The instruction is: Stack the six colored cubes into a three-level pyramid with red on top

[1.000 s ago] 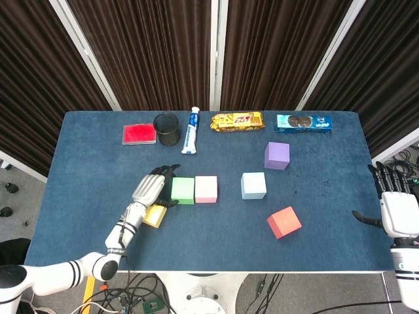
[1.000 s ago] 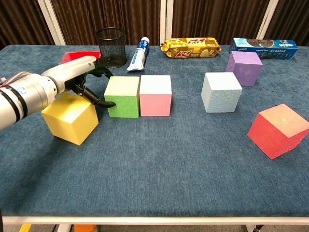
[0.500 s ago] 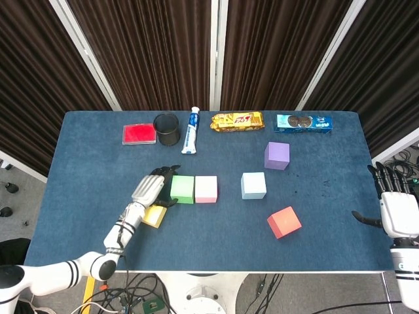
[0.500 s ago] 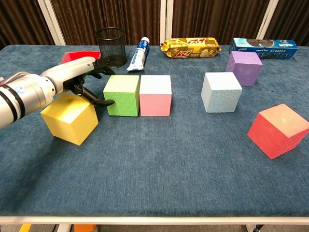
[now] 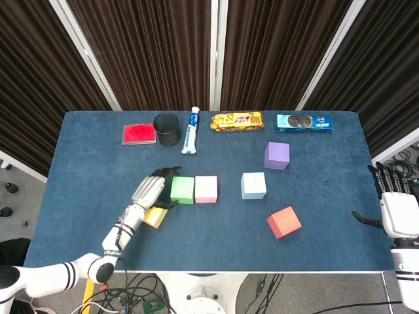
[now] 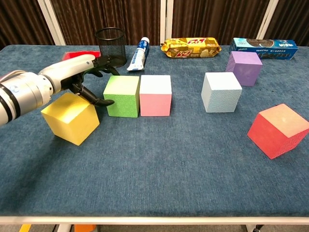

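Chest view: left hand [image 6: 79, 77] hovers over the yellow cube [image 6: 70, 117], fingers spread and holding nothing, dark fingertips just beside the green cube [image 6: 122, 95].
Left to right now: yellow cube sits tilted at the near left, partly under the hand; green cube and pink cube [image 6: 155, 94] stand touching side by side in the middle; the light blue cube [image 6: 221, 92] stands apart to their right, the purple cube [image 6: 244, 67] farther back and right of it, and the red cube [image 6: 279, 130] rests skewed at the near right, well apart from the left hand. Over in the head view, the right hand [image 5: 395, 208] waits off the table's right edge, fingers extended and apart, empty.
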